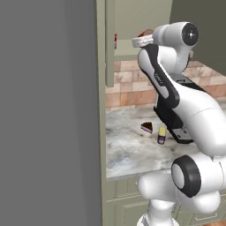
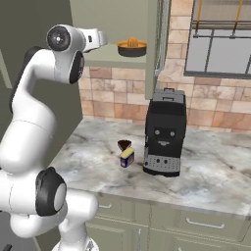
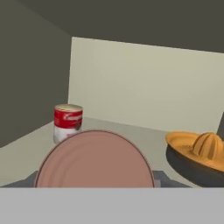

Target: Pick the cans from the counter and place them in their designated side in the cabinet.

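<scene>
Hand: reaching into the cabinet [image 2: 112, 22] at shelf height; hand [image 2: 100, 38] seen at the end of the raised arm. Fingertips hidden behind a round pinkish-brown disc [image 3: 94, 159] close to the camera. Judging that disc to be the top of a can clenched in the hand, but cannot tell for sure.
Red can: 1 red-and-white labelled soup can [image 3: 68, 122] standing upright on the shelf [image 3: 144, 135], left side, near the back wall.
Blue can: dark blue can with yellow top [image 2: 127, 158] standing on the marble tabletop [image 2: 206, 176], just beside the dark cake slice [image 2: 124, 144] and near the black coffee machine [image 2: 164, 132]. Not yet picked.
Shelf neighbour: orange citrus juicer in a dark bowl [image 3: 199, 155], occupying the right side, apart from the red can.
Why so placed: cans seemingly grouping left, juicer keeping right; hand likely lining up beside the red can.
Materials: cans smooth, red one cylindrical, blue one box-shaped; shelf flat, matte olive; tabletop veined grey-white; brick backsplash [image 2: 122, 98] rough-looking.
Progress: 1 can shelved, blue can waiting.
</scene>
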